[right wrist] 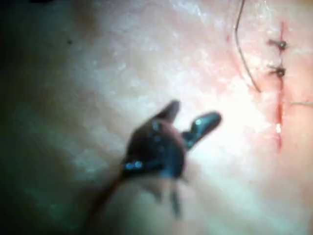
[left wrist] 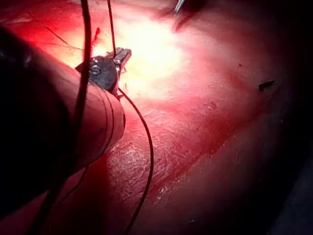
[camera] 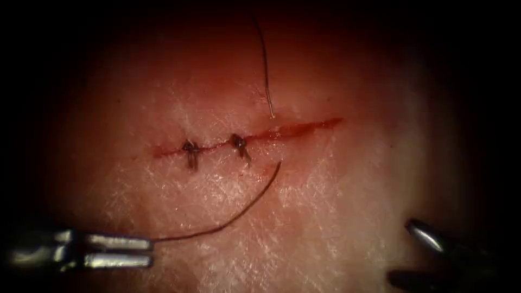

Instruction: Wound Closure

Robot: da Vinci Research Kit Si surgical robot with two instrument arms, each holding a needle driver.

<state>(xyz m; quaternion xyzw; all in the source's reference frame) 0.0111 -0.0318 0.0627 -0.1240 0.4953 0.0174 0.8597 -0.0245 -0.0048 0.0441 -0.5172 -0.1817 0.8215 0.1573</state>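
The cut [camera: 249, 135] runs left to right across the tissue [camera: 325, 206], with two knotted stitches [camera: 190, 147] [camera: 237, 142] on its left part. Dark thread [camera: 265, 65] comes down from the far side and enters the tissue just above the cut. It emerges on the near side and curves [camera: 244, 209] to my left tool [camera: 152, 250], whose jaws are shut on it at the lower left. That tool [left wrist: 121, 55] also grips the thread [left wrist: 146, 142] in its wrist view. My right tool [camera: 401, 250] [right wrist: 195, 111] hovers open at the lower right, holding nothing. I cannot tell where the needle is.
Red fluid [camera: 304, 127] lies along the open right part of the cut. The stitches [right wrist: 279, 58] and thread [right wrist: 244, 58] lie well beyond the right tool's jaws in the right wrist view.
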